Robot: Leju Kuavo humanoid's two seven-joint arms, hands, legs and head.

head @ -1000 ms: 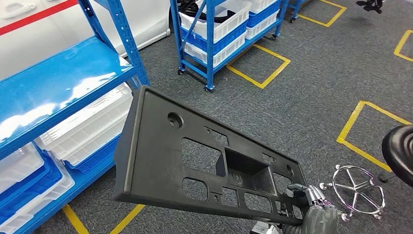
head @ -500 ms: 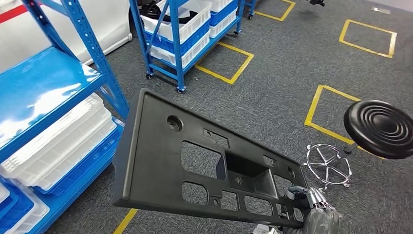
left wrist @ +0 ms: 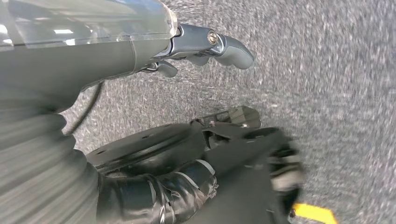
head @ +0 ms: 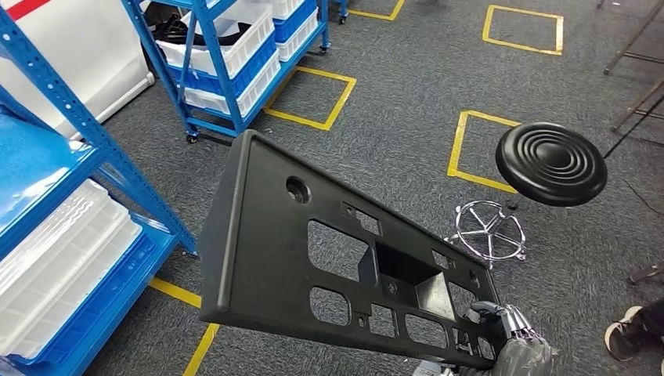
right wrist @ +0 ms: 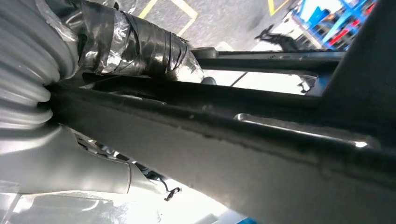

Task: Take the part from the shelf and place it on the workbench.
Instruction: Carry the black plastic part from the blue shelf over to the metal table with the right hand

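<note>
The part is a large black plastic panel [head: 262, 243] with several cut-outs and a round hole. It hangs tilted in the air in front of me, over the grey floor. My right hand [head: 513, 345] grips its near right corner from below. In the right wrist view the panel's edge [right wrist: 261, 154] runs across the picture, and a taped finger of my right hand [right wrist: 135, 44] wraps over it. My left hand [left wrist: 140, 56] hangs at my side above the carpet, thumb and fingers apart, holding nothing.
A blue shelf [head: 70, 125] with stacked white trays [head: 63, 258] stands at the left. A wheeled blue rack with white bins [head: 227, 47] is at the back. A black stool [head: 550, 163] stands at the right, by yellow floor markings [head: 309, 98]. A person's shoe [head: 630, 333] is at the lower right.
The camera has turned to the right: the blue shelf has slid towards the left edge and the stool has come further into the picture. The panel stays gripped in my right hand.
</note>
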